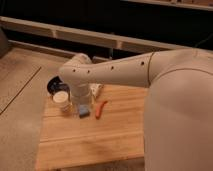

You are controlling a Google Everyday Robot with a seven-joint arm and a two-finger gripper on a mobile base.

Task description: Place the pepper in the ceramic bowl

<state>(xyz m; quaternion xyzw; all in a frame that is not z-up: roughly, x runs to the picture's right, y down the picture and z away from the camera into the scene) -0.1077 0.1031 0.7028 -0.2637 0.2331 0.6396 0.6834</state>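
Observation:
The orange-red pepper [101, 108] lies on the wooden table [95, 137], just right of a blue block. The dark ceramic bowl [53, 85] sits at the table's far left corner, partly hidden behind my arm. My white arm reaches in from the right and bends downward. My gripper [82, 102] hangs over the blue block, left of the pepper and right of the bowl. It holds nothing that I can see.
A small white cup [62, 100] stands in front of the bowl. The blue block [84, 111] lies between cup and pepper. A whitish object [96, 90] lies behind them. Grey floor lies to the left, and a dark shelf runs along the back.

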